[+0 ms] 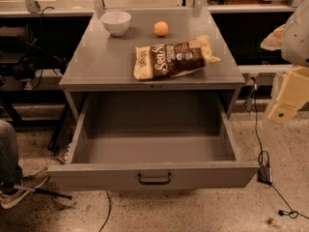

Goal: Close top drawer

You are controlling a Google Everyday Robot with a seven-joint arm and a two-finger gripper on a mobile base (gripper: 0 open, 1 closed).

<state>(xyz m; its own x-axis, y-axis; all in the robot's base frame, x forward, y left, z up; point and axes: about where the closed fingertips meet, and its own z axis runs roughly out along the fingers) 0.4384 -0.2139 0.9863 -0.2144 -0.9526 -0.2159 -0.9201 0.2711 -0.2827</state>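
Observation:
The top drawer (153, 176) of a grey metal cabinet stands pulled far out toward me. Its inside (154, 146) is empty. Its flat front carries a small dark bar handle (154, 179) at centre. My gripper (285, 103) is at the right edge of the view, pale and cream coloured, to the right of the drawer's right side and above the floor. It touches nothing.
On the cabinet top (96, 62) lie a white bowl (116, 22), an orange (161, 28) and a brown and yellow chip bag (175, 58). A person's shoe (19, 190) is at the lower left. Cables (264, 170) run on the floor at right.

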